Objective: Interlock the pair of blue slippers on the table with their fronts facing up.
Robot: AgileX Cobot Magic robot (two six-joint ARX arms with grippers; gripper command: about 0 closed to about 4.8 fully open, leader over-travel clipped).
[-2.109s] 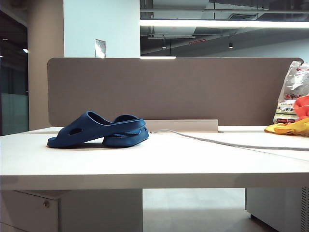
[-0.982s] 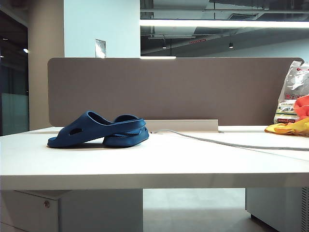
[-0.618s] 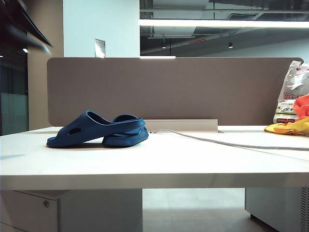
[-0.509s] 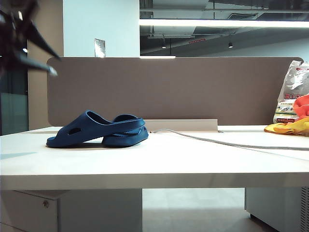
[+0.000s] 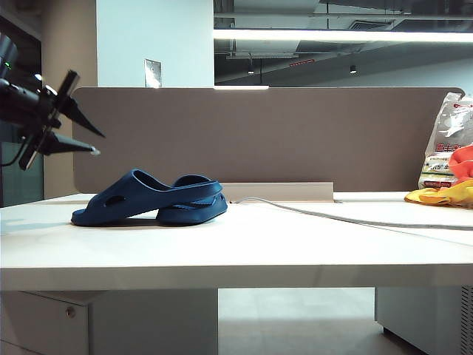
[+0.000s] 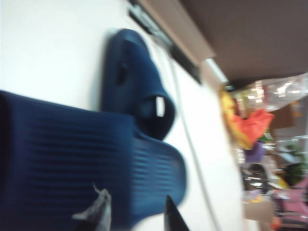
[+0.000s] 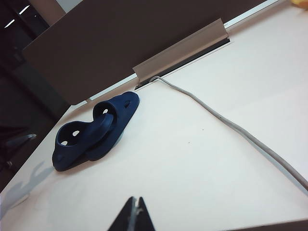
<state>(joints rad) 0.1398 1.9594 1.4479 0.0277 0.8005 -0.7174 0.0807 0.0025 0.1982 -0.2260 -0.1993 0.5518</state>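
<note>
1. Earlier the exterior view showed no arm at all; now the left hand [image 5: 94,142] has swung in at about nine o'clock, well above the surface and to the left of the shoes, its two black pointed fingers spread apart and holding nothing.
2. Its wrist view is blurred, yet the finger tips [image 6: 102,208] hang over the ridged strap of the nearer slipper, apart from it.
3. The right hand [image 7: 135,206] is pressed shut and empty, well above bare surface, well away from the shoes.
4. The pair of dark navy moulded rubber slippers [image 5: 151,197] sits at roughly eight o'clock on the wide white flat surface [image 5: 295,244], unmoved. One already lies across the other, strap arching upward. I judge the left arm is only beginning its approach, so the interlocking is not yet finished.
5. Materials: matte, thick-soled rubber with fine ribs and oval side holes [image 7: 76,133]; smooth pale surface; grey-brown felt-like divider panel [image 5: 281,137]; a thin grey cable [image 7: 231,126] trailing across.
</note>
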